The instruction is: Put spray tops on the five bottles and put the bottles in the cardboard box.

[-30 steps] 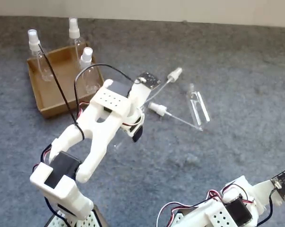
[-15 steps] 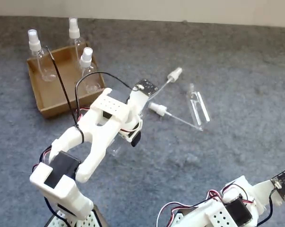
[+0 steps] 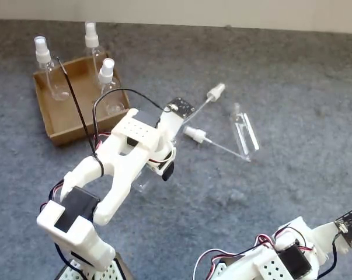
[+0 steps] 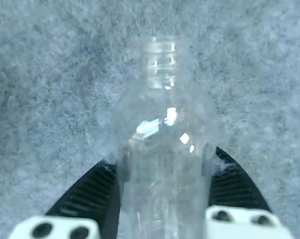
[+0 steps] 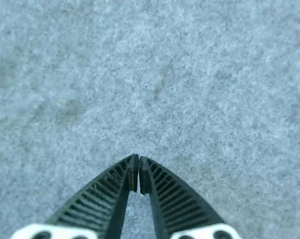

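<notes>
My left tool (image 4: 163,160) grips the clear, capless plastic bottle (image 4: 162,114) by its body, my right tool (image 5: 139,174) clenched over the grey counter (image 5: 199,74).

In the high view the uncapped clear bottle (image 3: 140,182) is being hidden almost wholly by the left arm (image 3: 126,154). In the left wrist view its base is being cut off by the lower edge, and the inner faces of the left gripper (image 4: 162,159) are being covered by it. The right arm (image 3: 281,259), at the tabletop's near edge, is being cropped by the high view's bottom edge.
</notes>
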Action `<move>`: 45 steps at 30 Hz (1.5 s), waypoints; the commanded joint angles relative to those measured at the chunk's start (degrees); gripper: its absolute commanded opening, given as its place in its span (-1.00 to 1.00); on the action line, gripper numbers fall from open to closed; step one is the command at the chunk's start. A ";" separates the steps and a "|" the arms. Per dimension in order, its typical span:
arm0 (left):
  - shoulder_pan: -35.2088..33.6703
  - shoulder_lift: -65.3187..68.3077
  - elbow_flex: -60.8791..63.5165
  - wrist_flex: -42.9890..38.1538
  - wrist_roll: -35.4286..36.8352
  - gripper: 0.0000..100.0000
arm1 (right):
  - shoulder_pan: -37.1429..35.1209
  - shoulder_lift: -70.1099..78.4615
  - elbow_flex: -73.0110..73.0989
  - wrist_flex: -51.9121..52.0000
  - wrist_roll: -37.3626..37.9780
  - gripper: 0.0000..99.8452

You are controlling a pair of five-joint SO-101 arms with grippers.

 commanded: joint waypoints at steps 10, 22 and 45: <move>-0.57 -3.47 -0.22 -0.35 -0.35 -0.82 | 0.66 -0.13 8.22 0.22 -0.09 -0.99; -0.57 -3.47 -0.22 -0.35 -0.35 -0.82 | 0.66 -0.13 8.22 0.22 -0.09 -0.99; -3.82 -3.74 -0.92 0.44 -8.35 -0.82 | 0.57 -0.13 8.22 0.22 -0.09 -0.99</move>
